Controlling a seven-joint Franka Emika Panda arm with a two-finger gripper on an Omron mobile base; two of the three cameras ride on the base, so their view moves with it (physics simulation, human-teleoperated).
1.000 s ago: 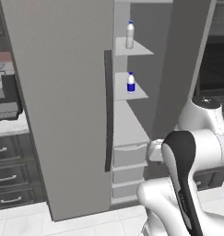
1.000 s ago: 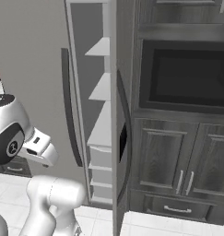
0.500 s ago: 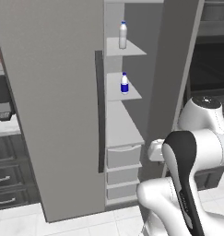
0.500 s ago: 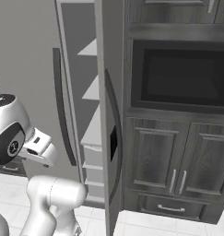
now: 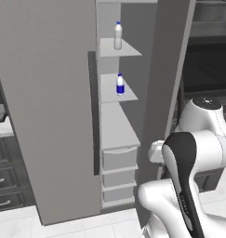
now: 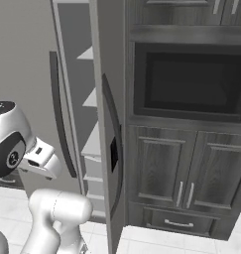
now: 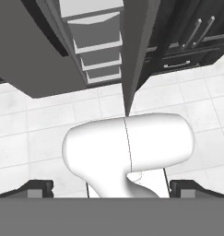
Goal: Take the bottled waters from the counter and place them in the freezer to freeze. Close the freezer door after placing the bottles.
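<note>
The freezer [image 5: 119, 139] stands open beside a dark built-in oven [image 6: 191, 82], its door [image 6: 109, 124] swung out edge-on, above a pale tiled floor [image 7: 30, 124]. One bottled water [image 5: 118, 36] stands on the top shelf, the other [image 5: 120, 85] on the shelf below. The arm is folded low before the drawers, its fingers [image 7: 37, 186] spread wide and empty.

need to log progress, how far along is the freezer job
Done: the pale clear bottle and the blue-banded clear bottle stand on white shelves inside the tall grey freezer. In hand: nothing; the gripper is open. Left: shutting the narrow grey freezer door, which stands open.
</note>
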